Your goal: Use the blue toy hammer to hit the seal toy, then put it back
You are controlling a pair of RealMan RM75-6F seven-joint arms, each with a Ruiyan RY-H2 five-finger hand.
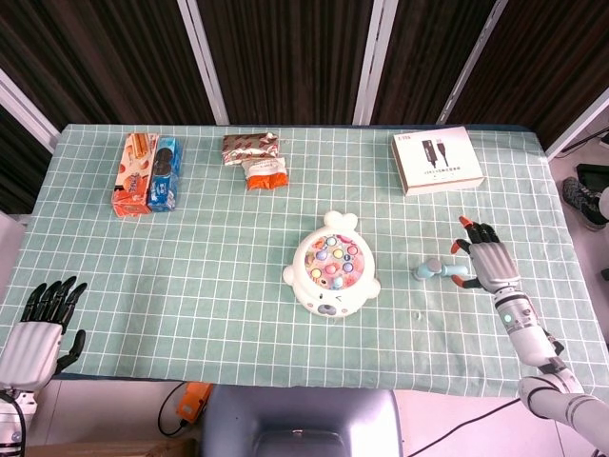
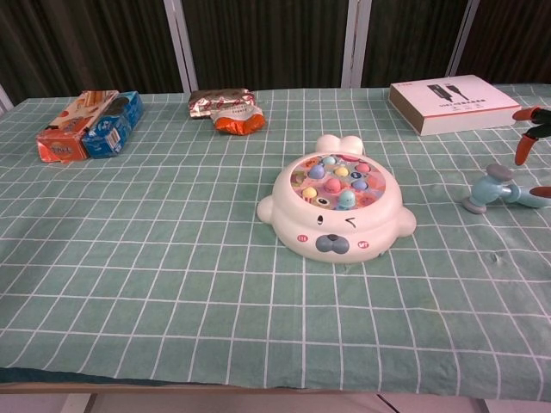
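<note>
The blue toy hammer (image 1: 437, 269) (image 2: 498, 189) lies flat on the green checked cloth, right of the seal toy (image 1: 330, 265) (image 2: 337, 208), a white dome with coloured pegs on top. My right hand (image 1: 484, 261) hovers over the hammer's handle end, fingers spread, holding nothing; in the chest view only its orange fingertips (image 2: 526, 143) show at the right edge. My left hand (image 1: 40, 324) rests off the table's front left corner, fingers apart and empty.
At the back right lies a white box (image 1: 436, 161) (image 2: 453, 103). Two snack packets (image 1: 255, 159) (image 2: 226, 110) lie at the back centre, and biscuit boxes (image 1: 147, 173) (image 2: 88, 125) at the back left. The table's front edge runs near my left hand only.
</note>
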